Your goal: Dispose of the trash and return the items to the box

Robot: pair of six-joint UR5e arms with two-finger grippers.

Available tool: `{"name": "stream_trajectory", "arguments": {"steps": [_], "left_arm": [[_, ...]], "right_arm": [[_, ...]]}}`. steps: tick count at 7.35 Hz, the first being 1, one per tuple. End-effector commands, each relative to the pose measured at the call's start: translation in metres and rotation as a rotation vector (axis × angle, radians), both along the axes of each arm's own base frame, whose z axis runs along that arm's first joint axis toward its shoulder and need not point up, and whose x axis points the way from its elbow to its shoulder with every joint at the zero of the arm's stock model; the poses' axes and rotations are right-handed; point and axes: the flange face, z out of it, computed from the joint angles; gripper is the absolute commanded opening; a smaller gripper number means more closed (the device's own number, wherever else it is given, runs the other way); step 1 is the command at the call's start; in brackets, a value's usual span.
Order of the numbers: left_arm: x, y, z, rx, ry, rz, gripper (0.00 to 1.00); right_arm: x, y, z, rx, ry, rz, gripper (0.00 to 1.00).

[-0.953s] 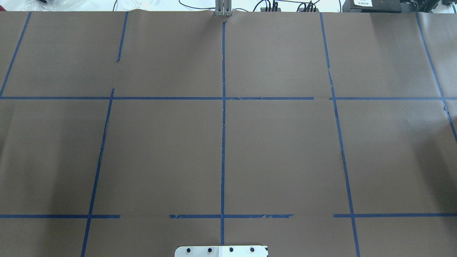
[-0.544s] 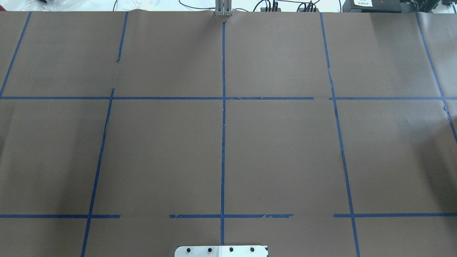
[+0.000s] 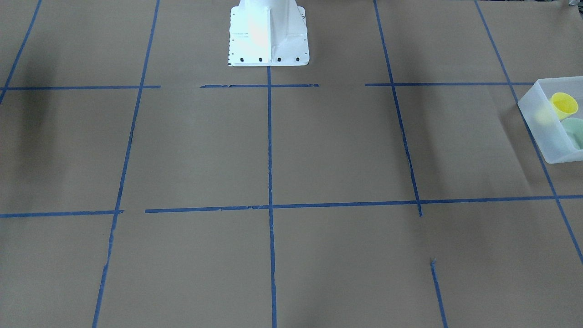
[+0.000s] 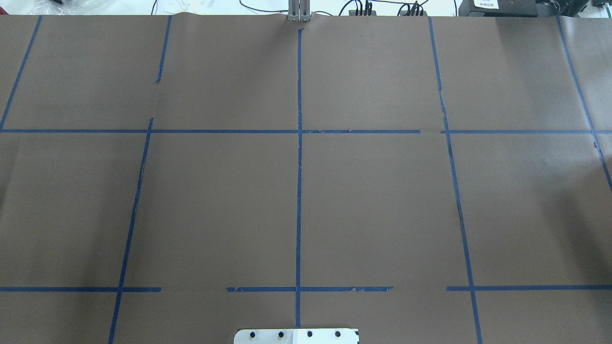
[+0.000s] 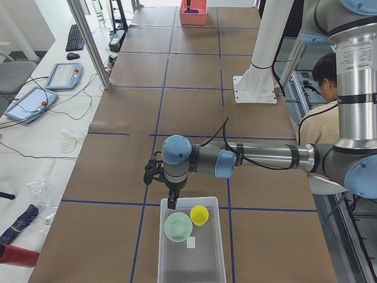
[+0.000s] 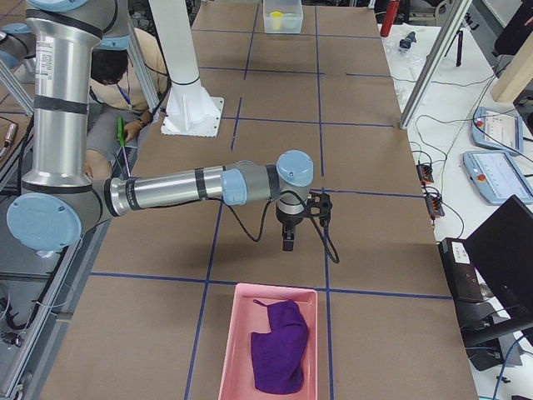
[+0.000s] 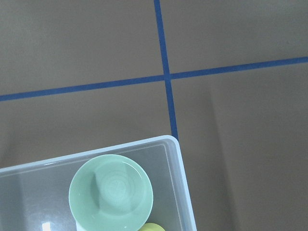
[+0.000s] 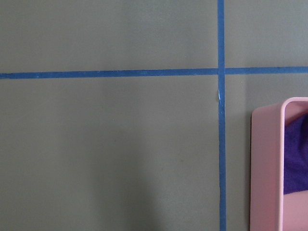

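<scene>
- left gripper (image 5: 171, 201): hangs just past the end wall of the box (image 5: 194, 266); finger spacing cannot be told.
- right gripper (image 6: 287, 242): hangs over bare paper near the pink bin (image 6: 237, 333); spacing likewise cannot be told.
- yellow cup (image 5: 199, 214), mint bowl (image 5: 178, 227): side by side inside the box.
- purple cloth (image 6: 279, 348): in the pink bin.
- judgement: sorting looks done; raise both arms straight up, clear of the walls.
</scene>
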Motion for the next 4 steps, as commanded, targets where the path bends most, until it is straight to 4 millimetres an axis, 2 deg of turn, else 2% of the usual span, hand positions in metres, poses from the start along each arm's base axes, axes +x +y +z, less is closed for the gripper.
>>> {"name": "stream_trajectory", "arguments": {"steps": [1, 4], "left_arm": [[-0.001, -0.001, 0.0, -0.004, -0.002, -0.004, 1.0], [-0.001, 0.004, 0.0, -0.003, -0.001, -0.001, 1.0]], "right_arm": [[0.003, 0.0, -0.013, 0.097, 0.006, -0.088, 1.0], [0.002, 0.002, -0.002, 0.078, 0.007, -0.094, 1.0]]}}
